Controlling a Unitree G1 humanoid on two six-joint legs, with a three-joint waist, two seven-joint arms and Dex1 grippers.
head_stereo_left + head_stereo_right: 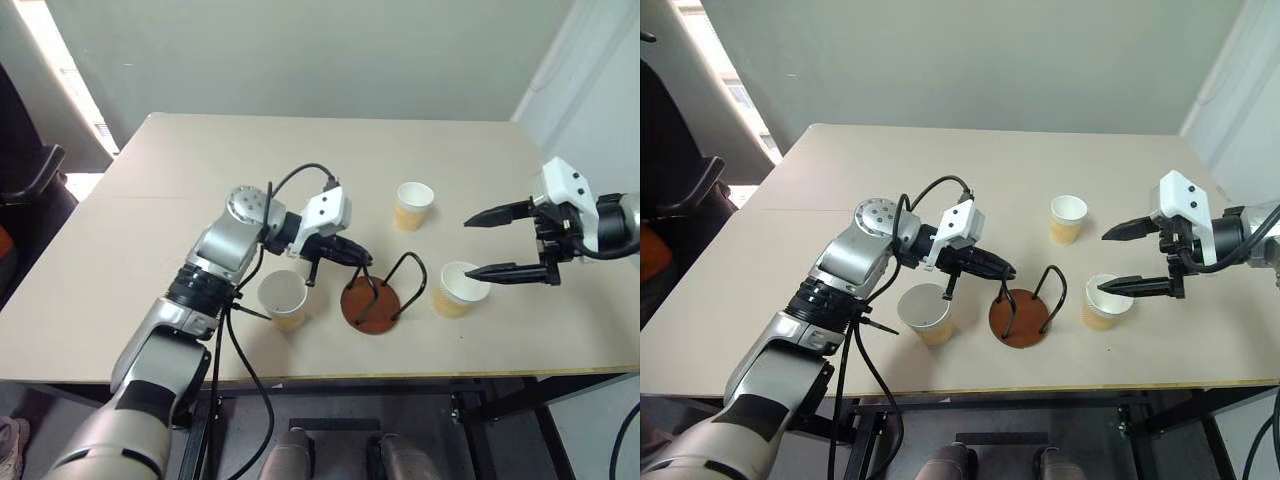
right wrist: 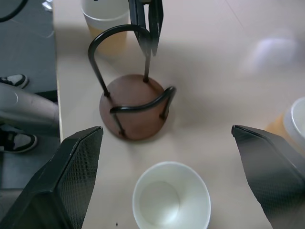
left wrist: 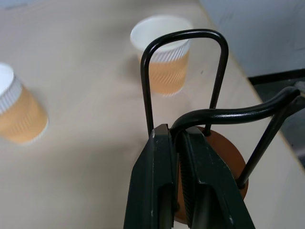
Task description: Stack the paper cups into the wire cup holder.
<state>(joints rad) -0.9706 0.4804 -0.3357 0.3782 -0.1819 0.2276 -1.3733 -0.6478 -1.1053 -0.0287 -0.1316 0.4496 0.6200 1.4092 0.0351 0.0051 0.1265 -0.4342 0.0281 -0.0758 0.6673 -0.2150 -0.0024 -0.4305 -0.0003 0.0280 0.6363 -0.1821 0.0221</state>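
Nearest me, by the desk's (image 1: 120, 300) front edge, one paper cup (image 1: 284, 300) stands upright just left of the wire cup holder (image 1: 372, 300), whose brown disc rests on the desk while my left claw (image 1: 362, 260) is pinched shut on one of its black wire loops. Just right of the holder a second cup (image 1: 456, 290) stands below the widely spread fingers of my right claw (image 1: 478, 246), untouched. Farther back, apart from both, stands the third cup (image 1: 412, 205).
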